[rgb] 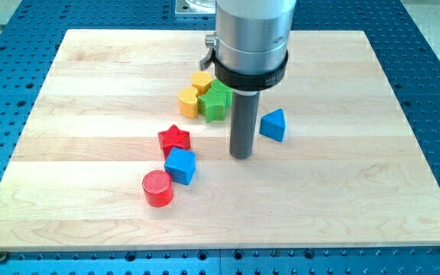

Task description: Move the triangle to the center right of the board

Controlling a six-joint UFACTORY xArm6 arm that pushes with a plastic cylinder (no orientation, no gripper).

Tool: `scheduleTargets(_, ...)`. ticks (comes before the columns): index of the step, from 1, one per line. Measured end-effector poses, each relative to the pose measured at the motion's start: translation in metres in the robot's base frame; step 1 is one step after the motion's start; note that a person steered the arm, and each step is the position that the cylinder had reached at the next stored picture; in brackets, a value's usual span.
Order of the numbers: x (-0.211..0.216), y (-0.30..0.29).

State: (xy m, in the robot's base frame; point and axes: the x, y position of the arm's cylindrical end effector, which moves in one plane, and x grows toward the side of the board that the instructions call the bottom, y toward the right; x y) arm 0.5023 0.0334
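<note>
The blue triangle [273, 124] lies a little right of the board's middle. My tip [241, 156] rests on the wooden board [357, 176] just to the triangle's lower left, a small gap apart from it. The rod hangs from a wide silver and black arm housing [252, 38] at the view's top.
A green star [216, 99], a yellow block [189, 101] and a second yellow block [202, 79] cluster left of the rod. A red star [174, 139], a blue cube [180, 165] and a red cylinder [157, 188] lie in a line to the lower left.
</note>
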Motion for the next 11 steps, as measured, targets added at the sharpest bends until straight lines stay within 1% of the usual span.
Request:
scheduleTargets(1, -0.009, 0.005)
scheduleTargets(2, -0.033, 0.046)
scheduleTargets(3, -0.052, 0.109)
scheduleTargets(4, -0.044, 0.049)
scheduleTargets(5, -0.052, 0.023)
scheduleTargets(6, -0.100, 0.084)
scheduleTargets(7, -0.098, 0.122)
scheduleTargets(8, -0.107, 0.076)
scheduleTargets(9, -0.147, 0.101)
scheduleTargets(10, -0.150, 0.136)
scheduleTargets(11, -0.098, 0.174)
